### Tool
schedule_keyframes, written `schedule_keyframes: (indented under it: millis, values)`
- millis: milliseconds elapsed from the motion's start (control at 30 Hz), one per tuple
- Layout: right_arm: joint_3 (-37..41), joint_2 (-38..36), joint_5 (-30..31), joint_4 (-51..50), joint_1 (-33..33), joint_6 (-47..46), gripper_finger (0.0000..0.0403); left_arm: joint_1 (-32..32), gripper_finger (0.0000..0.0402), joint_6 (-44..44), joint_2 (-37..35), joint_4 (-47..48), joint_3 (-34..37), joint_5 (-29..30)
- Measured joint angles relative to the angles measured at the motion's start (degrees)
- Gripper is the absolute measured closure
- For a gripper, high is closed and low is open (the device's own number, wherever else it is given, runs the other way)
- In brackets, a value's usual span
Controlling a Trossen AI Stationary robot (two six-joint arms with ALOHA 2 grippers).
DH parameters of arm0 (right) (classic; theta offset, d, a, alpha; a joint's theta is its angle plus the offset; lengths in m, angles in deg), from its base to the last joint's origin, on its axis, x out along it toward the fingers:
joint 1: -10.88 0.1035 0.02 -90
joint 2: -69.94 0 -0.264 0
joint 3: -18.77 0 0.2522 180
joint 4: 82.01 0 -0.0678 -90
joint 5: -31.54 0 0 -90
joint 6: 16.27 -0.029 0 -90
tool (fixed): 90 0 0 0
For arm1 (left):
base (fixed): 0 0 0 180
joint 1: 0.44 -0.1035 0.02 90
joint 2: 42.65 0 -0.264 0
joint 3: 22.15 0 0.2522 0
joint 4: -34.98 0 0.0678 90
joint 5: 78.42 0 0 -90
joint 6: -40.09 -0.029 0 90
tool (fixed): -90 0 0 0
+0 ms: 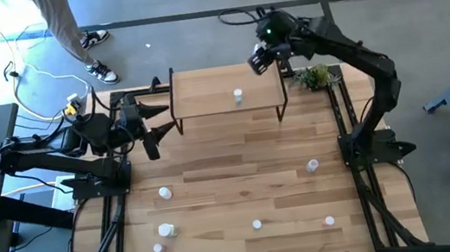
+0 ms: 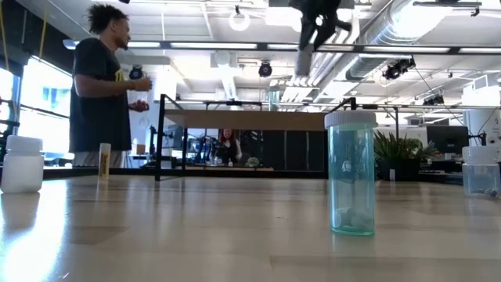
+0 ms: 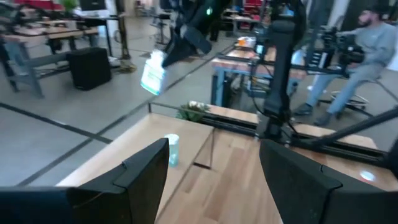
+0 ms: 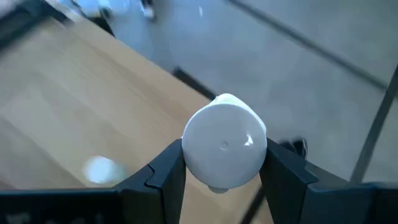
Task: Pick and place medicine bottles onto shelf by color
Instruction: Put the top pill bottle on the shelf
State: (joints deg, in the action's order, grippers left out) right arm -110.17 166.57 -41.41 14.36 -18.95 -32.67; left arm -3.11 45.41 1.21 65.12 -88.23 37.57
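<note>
A wooden slatted table (image 1: 229, 156) carries a small raised shelf (image 1: 203, 94) on black legs at its far edge. One small bottle (image 1: 239, 96) stands on the shelf, right of its middle. Six bottles stand scattered on the tabletop's near half: three at the left (image 1: 164, 192) (image 1: 166, 230) (image 1: 158, 249), one near the middle (image 1: 257, 224), two at the right (image 1: 312, 166) (image 1: 329, 221)

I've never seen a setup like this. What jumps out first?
The right arm's tool holds a white-capped bottle in the air above the far right corner of the small wooden shelf, where one bottle already stands. The left tool waits open beside the shelf's left end.
</note>
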Motion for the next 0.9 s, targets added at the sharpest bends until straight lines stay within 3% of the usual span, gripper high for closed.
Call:
schedule_keyframes:
  millis: [200, 567, 900]
  values:
    - [6.0, 0.3, -4.8, 1.0, -4.5, 1.1, 0.0247, 0.0, 0.0158, 0.3, 0.0, 0.0, 0.0, 1.5]
    - [17.0, 0.3, -6.6, 8.1, -5.4, 2.6, 0.0247, -0.1, 0.0158, 0.3, 0.0, -1.0, 0.0, 8.2]
    - [19.6, 0.2, -6.8, 9.8, -5.5, 4.8, 0.0244, -6.0, 0.0158, -0.7, 0.0, -3.5, 0.0, 7.9]
